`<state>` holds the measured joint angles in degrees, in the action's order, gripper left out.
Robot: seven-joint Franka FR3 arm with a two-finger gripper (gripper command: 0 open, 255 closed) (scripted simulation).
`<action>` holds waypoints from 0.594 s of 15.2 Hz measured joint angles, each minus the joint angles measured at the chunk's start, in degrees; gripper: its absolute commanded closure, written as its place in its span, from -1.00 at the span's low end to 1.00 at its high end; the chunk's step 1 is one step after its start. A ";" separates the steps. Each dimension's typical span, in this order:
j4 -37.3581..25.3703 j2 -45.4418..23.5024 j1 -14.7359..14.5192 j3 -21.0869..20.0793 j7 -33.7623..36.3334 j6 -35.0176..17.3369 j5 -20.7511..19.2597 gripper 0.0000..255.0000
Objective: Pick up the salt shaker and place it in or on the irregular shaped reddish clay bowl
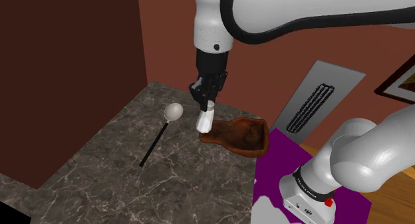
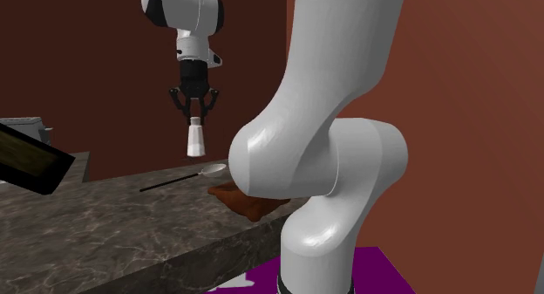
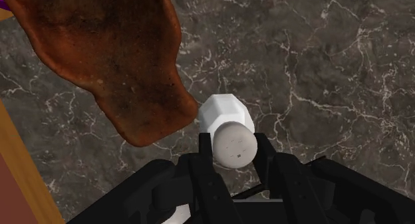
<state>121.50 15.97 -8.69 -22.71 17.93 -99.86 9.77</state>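
I am gripping the white, faceted salt shaker (image 1: 205, 119) (image 2: 196, 140) (image 3: 226, 119) by its narrow grey-capped top, my black two-finger gripper (image 1: 208, 104) (image 2: 196, 118) (image 3: 234, 149) closing narrowly on either side of it. The shaker is hanging upright in the air, clear of the dark grey veined marble counter (image 1: 86, 169) (image 2: 105, 222) (image 3: 319, 70), as the second exterior view is showing plainly. In the shoulder view the irregular, reddish-brown clay bowl (image 1: 241, 134) (image 2: 248, 202) (image 3: 113, 56) is lying on the counter at about four o'clock from the shaker. Along my fingers, the shaker's base is showing just beside the bowl's narrow tip, not over its hollow. A long black-handled spoon with a pale rounded head (image 1: 158, 136) (image 2: 187, 177) is resting flat on the counter at about eight o'clock from the shaker in the shoulder view, apart from the bowl.
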 measured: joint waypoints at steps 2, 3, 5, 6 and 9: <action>-1.41 0.27 -0.01 0.09 0.16 1.65 0.02 1.00; -2.15 0.14 0.06 0.17 0.15 2.28 -0.08 1.00; -3.70 0.06 0.08 0.21 0.38 3.74 -0.15 1.00; -4.28 0.08 0.12 0.27 0.38 4.35 -0.19 1.00; -2.88 3.62 0.60 2.19 -1.98 6.64 0.11 1.00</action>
<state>118.61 19.59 -8.09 -20.52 15.94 -93.22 9.89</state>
